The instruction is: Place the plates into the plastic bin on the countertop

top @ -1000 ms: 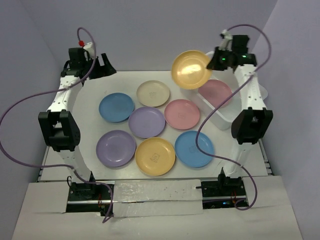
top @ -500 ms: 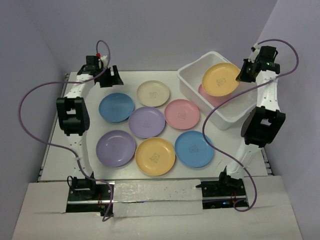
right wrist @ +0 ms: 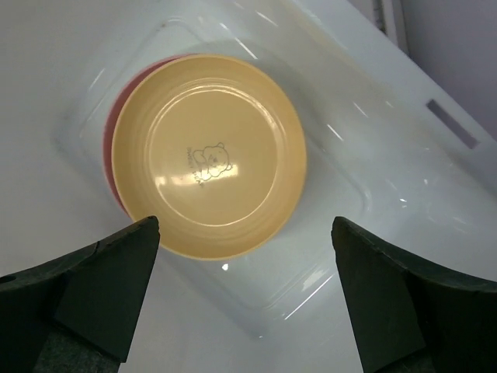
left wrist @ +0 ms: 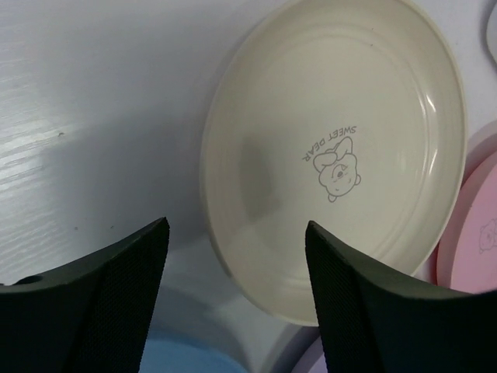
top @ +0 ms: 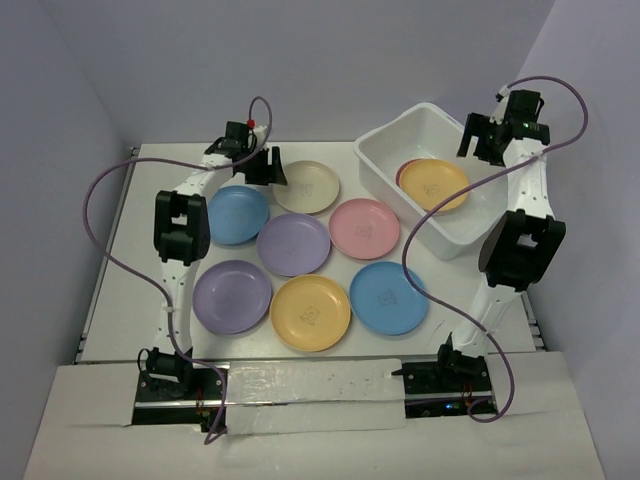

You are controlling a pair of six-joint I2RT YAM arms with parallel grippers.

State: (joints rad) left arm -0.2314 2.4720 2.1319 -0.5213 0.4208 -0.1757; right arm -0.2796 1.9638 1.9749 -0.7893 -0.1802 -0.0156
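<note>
On the far right of the white desk, the translucent white rectangular plastic bin held a round pastel yellow plastic plate. It lay flat on a pink plastic plate that showed only as a sliver. A second earlier the right gripper had carried that yellow plate tilted above the bin; now its jaws hung wide open and empty over it. The left gripper had swung in from the far-left corner, jaws open astride the rim of the round beige plastic plate, perhaps not touching.

bright even light, soft shadows, small glints on plastic bin
</note>
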